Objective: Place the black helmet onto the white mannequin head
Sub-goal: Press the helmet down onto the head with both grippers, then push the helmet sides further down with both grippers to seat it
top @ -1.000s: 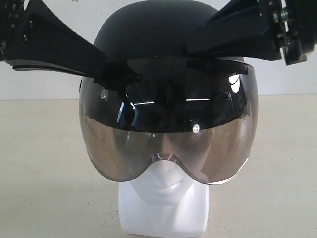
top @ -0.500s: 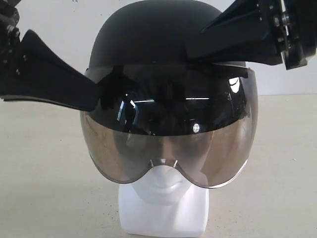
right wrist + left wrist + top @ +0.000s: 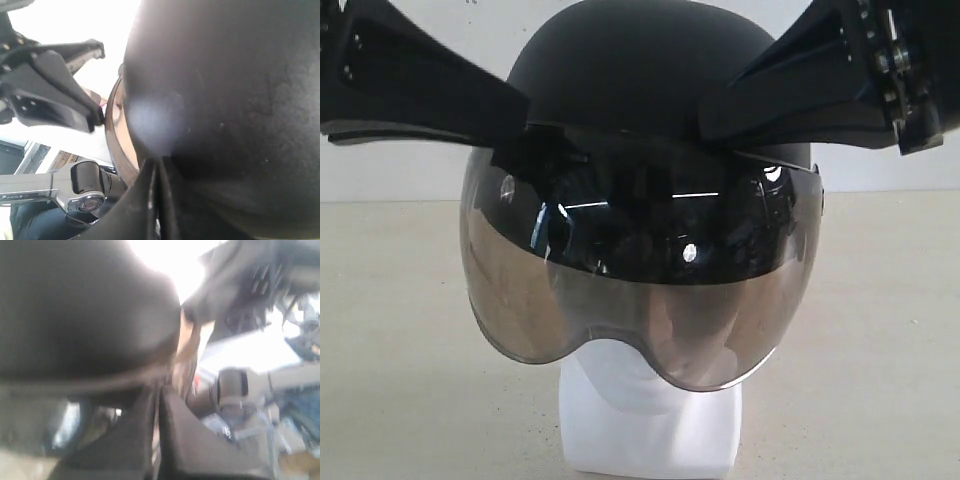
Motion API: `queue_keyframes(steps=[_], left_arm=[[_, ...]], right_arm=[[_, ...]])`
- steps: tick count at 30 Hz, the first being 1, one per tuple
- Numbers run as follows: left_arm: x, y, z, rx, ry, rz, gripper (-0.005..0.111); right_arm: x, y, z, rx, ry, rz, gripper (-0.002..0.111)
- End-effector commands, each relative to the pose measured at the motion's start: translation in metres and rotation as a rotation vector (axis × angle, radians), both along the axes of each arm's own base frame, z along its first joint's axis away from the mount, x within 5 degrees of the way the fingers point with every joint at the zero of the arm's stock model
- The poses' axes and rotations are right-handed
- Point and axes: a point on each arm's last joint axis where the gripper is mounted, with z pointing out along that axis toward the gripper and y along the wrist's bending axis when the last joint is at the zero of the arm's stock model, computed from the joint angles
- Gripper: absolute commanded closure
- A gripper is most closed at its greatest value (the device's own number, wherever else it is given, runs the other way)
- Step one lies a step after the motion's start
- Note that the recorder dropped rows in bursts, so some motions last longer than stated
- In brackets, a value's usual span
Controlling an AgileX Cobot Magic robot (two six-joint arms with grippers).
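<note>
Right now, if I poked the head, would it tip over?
Maybe. The helmet is wider than the head and sits high, so it looks top-heavy. It stands flat and blocky at the bottom, so gentle pokes probably won't topple it.

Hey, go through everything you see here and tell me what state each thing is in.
black helmet: over the head, slightly tilted, gripped on both sides.
visor: down over the face.
white mannequin head: upright, mostly covered, neck base showing.
left gripper: shut on the helmet's rim.
right gripper: shut on the helmet's rim.
</note>
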Motion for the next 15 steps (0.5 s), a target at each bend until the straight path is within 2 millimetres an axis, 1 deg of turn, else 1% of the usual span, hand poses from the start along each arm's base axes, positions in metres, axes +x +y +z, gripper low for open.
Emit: queue_keyframes(steps=[1, 3, 6, 7, 9, 10, 15], left_arm=[[0.004, 0.001, 0.009, -0.034, -0.063, 0.06, 0.102], [0.008, 0.002, 0.008, -0.02, -0.071, 0.083, 0.102], [0.02, 0.001, -0.003, 0.008, -0.041, 0.085, 0.102], [0.021, 0.0, -0.005, 0.01, -0.027, 0.075, 0.102], [0.022, -0.001, -0.01, 0.026, 0.003, 0.043, 0.102], [0.022, 0.0, -0.012, 0.06, -0.007, 0.042, 0.102], [0.02, 0.001, -0.014, 0.079, 0.004, 0.018, 0.102]], right_arm=[[0.003, -0.002, -0.012, -0.083, 0.005, -0.001, 0.109], [0.004, -0.003, -0.013, -0.092, 0.001, -0.003, 0.109], [0.004, -0.003, -0.013, -0.092, 0.001, -0.003, 0.109], [0.004, -0.003, -0.013, -0.094, 0.001, -0.003, 0.109], [0.004, -0.003, -0.013, -0.096, 0.0, -0.003, 0.109], [0.004, -0.003, -0.013, -0.096, 0.0, -0.003, 0.109], [0.003, -0.003, -0.014, -0.104, 0.001, 0.001, 0.109]])
